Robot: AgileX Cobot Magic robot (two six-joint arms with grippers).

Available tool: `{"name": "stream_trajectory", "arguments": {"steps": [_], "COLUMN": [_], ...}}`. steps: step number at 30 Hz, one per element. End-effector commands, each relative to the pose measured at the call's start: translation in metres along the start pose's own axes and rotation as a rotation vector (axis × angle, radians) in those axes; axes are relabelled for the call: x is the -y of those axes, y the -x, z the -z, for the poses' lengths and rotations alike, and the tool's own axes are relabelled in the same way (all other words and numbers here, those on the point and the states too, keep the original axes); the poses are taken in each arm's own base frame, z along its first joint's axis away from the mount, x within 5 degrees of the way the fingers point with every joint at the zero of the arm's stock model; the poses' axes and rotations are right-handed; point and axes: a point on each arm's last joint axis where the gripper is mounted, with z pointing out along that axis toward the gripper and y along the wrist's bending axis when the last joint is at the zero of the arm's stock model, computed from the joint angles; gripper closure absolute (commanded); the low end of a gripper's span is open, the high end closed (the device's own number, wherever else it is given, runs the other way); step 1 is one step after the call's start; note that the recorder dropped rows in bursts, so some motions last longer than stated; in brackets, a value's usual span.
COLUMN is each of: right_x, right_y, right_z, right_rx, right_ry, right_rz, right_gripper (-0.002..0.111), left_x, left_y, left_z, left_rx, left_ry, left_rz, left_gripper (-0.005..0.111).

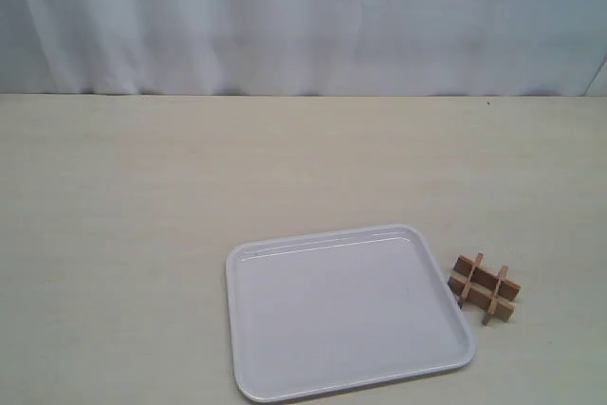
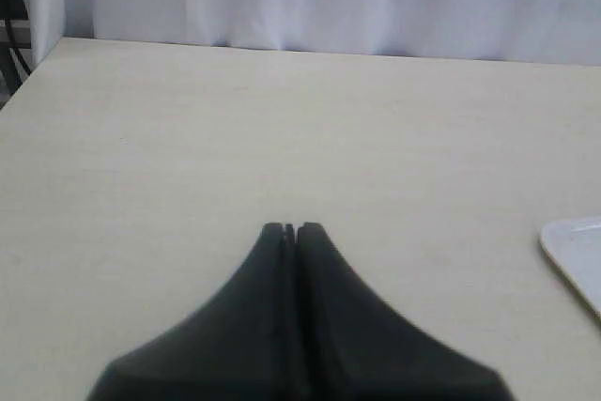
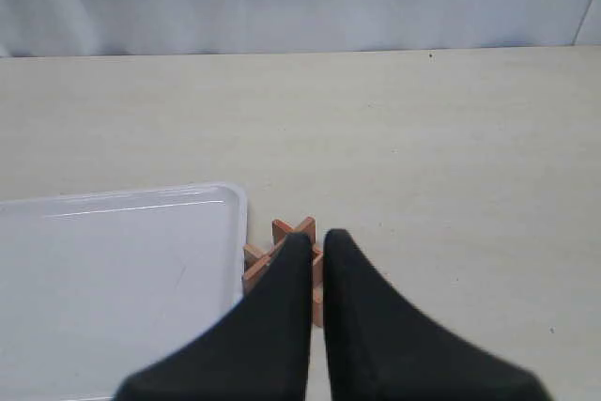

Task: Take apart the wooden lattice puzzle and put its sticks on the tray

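Nearest in the exterior view lies the tray (image 1: 346, 320), flat on the table (image 1: 142, 234) at its near edge, a little right of centre. Just beside the tray's right rim, parted from it by a thin strip of tabletop, sits the puzzle (image 1: 485, 287). It is whole: the four sticks (image 1: 495, 281) are interlocked two across two, and it rests on the table, not on the tray. Beyond both, plain tabletop runs back to a white curtain (image 1: 303, 16) that closes off the far side.

Left wrist view: the left gripper (image 2: 291, 229) is nearest. Its two dark fingers (image 2: 329, 326) are pressed together along their length, clenched on nothing. It hangs over plain tabletop. One rounded corner of the tray shows off to the side, well apart from the fingertips. Farther on, the table edge meets the curtain.

Right wrist view: the right gripper (image 3: 316, 237) is nearest, its fingers (image 3: 376, 335) drawn close with only a thin slit between the tips and the puzzle's brown wood visible through that slit. The puzzle lies directly past the tips and is partly hidden behind them; whether they touch it cannot be told from this view. The tray's rim runs just beside the puzzle. Past them, the tabletop extends to the curtain.
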Motion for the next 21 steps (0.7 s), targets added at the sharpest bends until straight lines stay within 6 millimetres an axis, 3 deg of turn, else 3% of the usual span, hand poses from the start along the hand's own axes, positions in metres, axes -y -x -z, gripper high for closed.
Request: {"name": "stream_trajectory", "arguments": {"steps": [1,16,21], "right_x": [0.0,0.0,0.0], "right_y": [0.0,0.001,0.017], "right_z": [0.0,0.0,0.002], "right_rx": [0.005,0.019,0.2], "right_ry": [0.003,0.003,0.005], "right_rz": [0.003,0.003,0.006], "right_gripper": [0.104,0.104,0.104], "left_x": [0.0,0.0,0.0], "left_y": [0.0,0.0,-0.001], "left_z": [0.0,0.0,0.0], "left_rx": [0.002,0.002,-0.001], "left_ry": [0.002,0.002,0.003], "left_rz": [-0.005,-0.005,-0.006], "left_gripper": [0.107,0.107,0.107]}}
